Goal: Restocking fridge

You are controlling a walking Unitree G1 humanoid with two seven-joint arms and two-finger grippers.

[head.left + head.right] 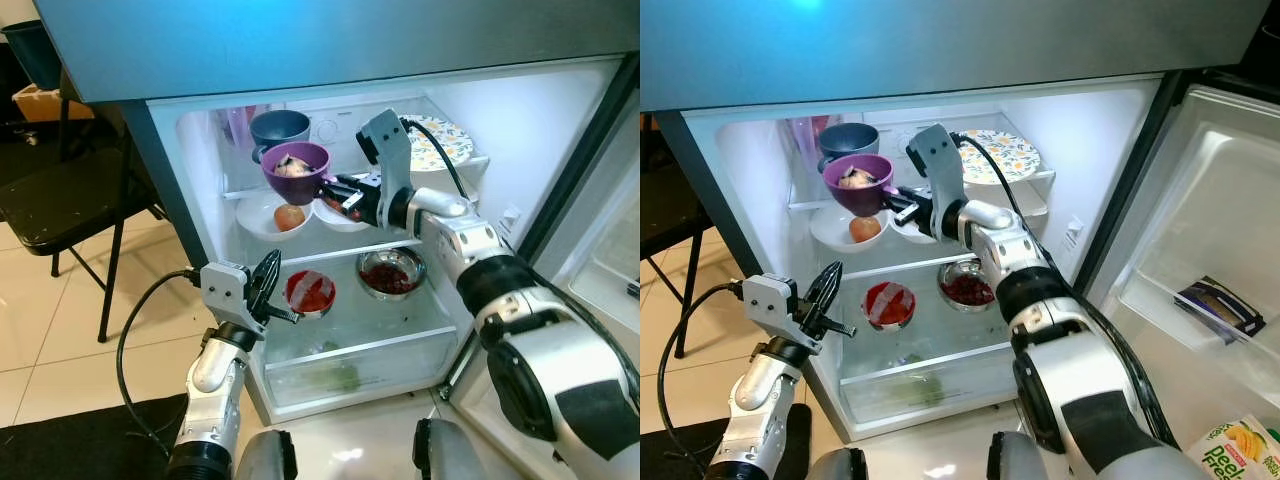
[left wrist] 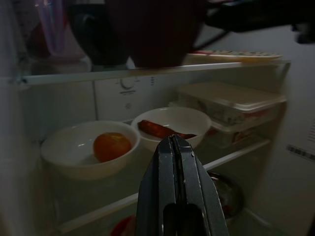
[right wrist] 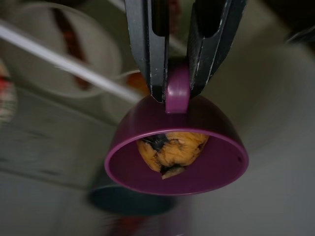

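Note:
My right gripper (image 1: 328, 186) reaches into the open fridge and is shut on the handle of a purple bowl (image 1: 296, 170) with food in it. The right wrist view shows the fingers (image 3: 147, 54) clamped on the bowl's handle (image 3: 177, 91). The bowl hangs in front of the top shelf, just before a dark blue-grey bowl (image 1: 279, 127). My left gripper (image 1: 268, 282) is shut and empty, raised outside the fridge's lower left corner, with its closed fingertips (image 2: 173, 147) pointing at the middle shelf.
The middle shelf holds a white bowl with an orange fruit (image 1: 289, 217) and a white bowl with red food (image 2: 167, 129). Lower down sit a red-filled bowl (image 1: 311, 293) and a steel bowl (image 1: 391, 274). A patterned plate (image 1: 998, 155) rests on the top shelf. The door (image 1: 1200, 270) stands open at right; a chair (image 1: 70, 200) at left.

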